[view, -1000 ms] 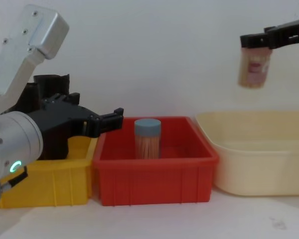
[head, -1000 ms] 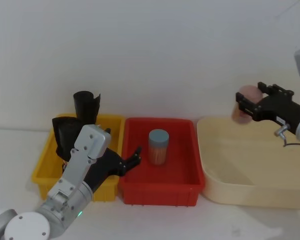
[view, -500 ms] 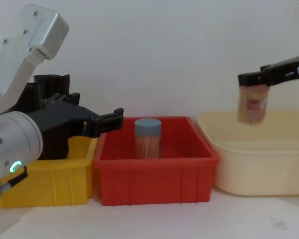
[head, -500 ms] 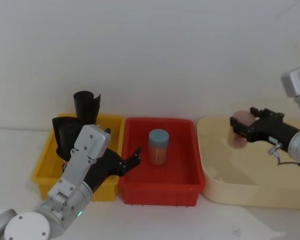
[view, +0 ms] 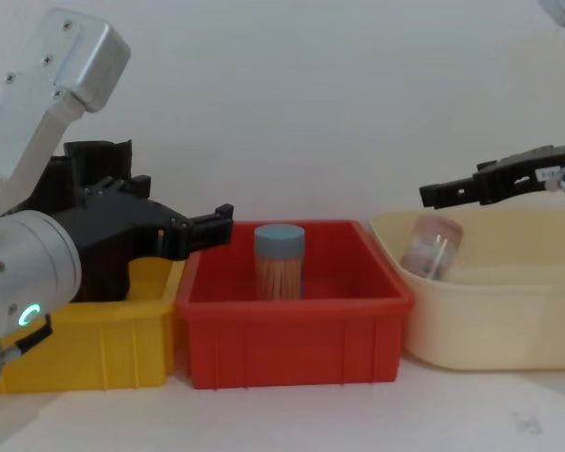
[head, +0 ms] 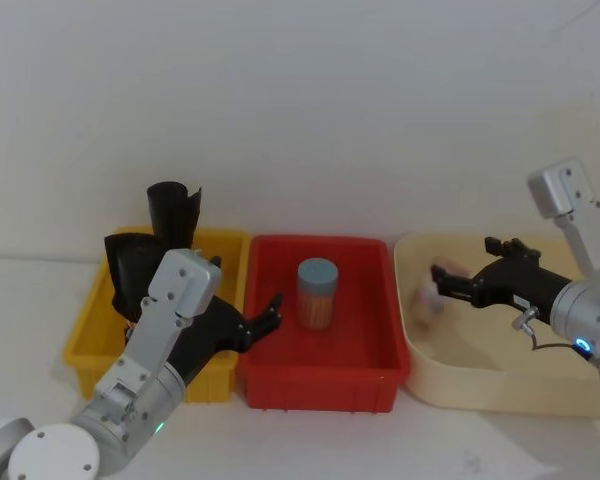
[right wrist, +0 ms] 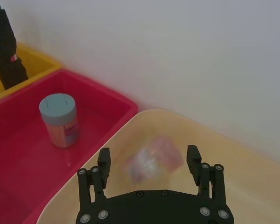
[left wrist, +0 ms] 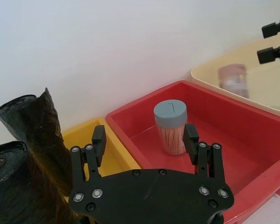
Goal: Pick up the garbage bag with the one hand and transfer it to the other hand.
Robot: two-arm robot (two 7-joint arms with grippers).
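None of it is done: the garbage bag is found ungrasped in the yellow bin, the left gripper spread apart near it, the right gripper spread apart over the tub.

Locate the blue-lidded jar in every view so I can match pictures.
Head view: blue-lidded jar stands mid-picture in the red bin.
Chest view: jar at centre, above the bin's front wall.
Left wrist view: jar farther off, framed by the open left gripper.
Right wrist view: jar in the red bin, past the cream tub.
Shared landmark: red bin.
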